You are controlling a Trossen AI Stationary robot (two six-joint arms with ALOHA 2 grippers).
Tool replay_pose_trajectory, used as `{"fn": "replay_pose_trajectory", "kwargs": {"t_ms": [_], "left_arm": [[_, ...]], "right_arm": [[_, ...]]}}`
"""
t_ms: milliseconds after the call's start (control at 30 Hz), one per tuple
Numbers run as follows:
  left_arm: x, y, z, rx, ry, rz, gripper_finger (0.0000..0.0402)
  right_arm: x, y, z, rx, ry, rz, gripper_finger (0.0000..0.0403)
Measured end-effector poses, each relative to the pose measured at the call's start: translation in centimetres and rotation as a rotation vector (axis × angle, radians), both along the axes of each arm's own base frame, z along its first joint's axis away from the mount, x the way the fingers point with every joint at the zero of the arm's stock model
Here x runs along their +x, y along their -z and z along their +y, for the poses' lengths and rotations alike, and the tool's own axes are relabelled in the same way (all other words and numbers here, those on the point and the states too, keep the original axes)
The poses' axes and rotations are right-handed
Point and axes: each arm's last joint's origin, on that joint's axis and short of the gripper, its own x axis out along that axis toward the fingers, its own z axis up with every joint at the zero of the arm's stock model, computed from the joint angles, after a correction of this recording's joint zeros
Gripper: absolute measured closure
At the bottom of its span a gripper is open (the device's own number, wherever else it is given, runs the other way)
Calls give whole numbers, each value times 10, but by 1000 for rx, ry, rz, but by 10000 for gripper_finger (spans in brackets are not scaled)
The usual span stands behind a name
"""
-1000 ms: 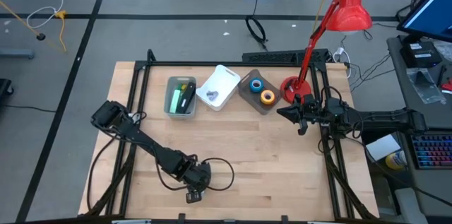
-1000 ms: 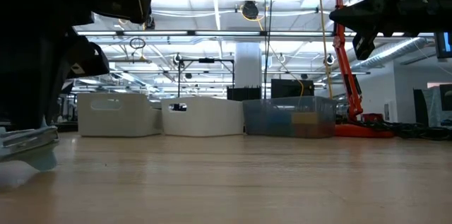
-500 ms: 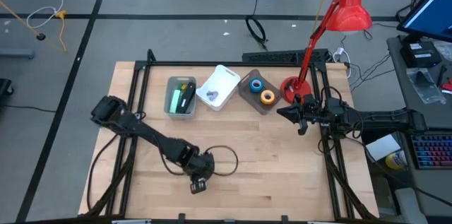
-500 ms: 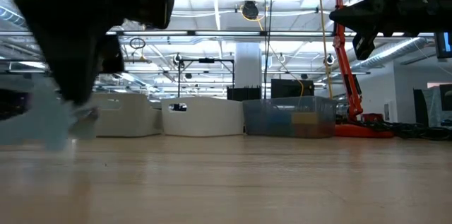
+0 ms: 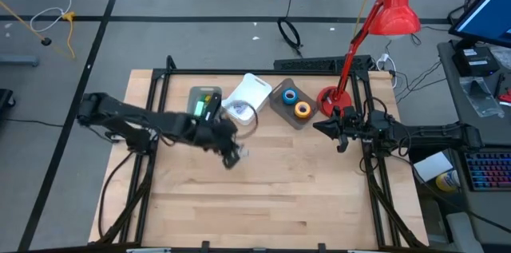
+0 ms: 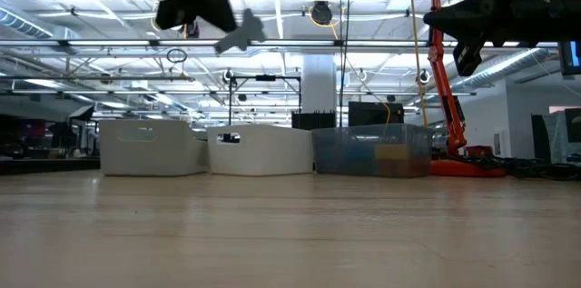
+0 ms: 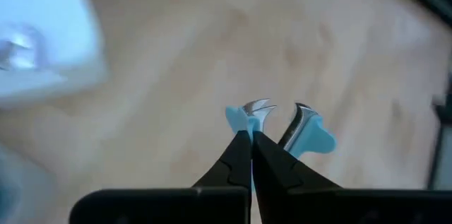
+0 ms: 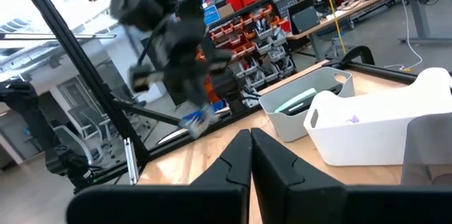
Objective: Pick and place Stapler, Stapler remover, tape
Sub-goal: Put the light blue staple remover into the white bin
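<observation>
Left gripper is clamped on one light-blue stapler remover, held above the table just in front of the white bin. Right gripper is closed and empty near the red lamp. Three bins stand in a row; two tape rolls, blue and orange, lie in the clear bin.

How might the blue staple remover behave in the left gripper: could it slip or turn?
The staple remover is probably light and stiff: the left gripper holds it in the air by one edge. Pinched off-centre between narrow fingertips, it may pivot or slip. Its curved metal claws could snag on the rim of the white bin.
</observation>
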Motion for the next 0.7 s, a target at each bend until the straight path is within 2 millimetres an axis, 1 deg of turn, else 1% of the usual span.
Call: {"fn": "replay_pose_trajectory", "kwargs": {"t_ms": [67, 200, 300, 367, 467, 567, 700], "left_arm": [[-3, -7, 15, 36, -75, -30, 401], [2, -21, 43, 115, -182, -61, 401], [13, -33, 66, 179, -223, -102, 401], [17, -32, 83, 225, -233, -63, 401], [26, -38, 110, 291, -253, -55, 401], [32, -36, 138, 345, -232, -1, 401], [41, -17, 173, 369, -151, 112, 401]], "right_arm": [[0, 0, 0, -1, 0, 0, 402], [0, 0, 0, -2, 0, 1, 401], [0, 0, 0, -6, 0, 1, 402], [0, 0, 0, -6, 1, 1, 402], [0, 0, 0, -6, 1, 1, 402], [0, 0, 0, -12, 3, 2, 401], [0, 0, 0, -28, 6, 3, 402]]}}
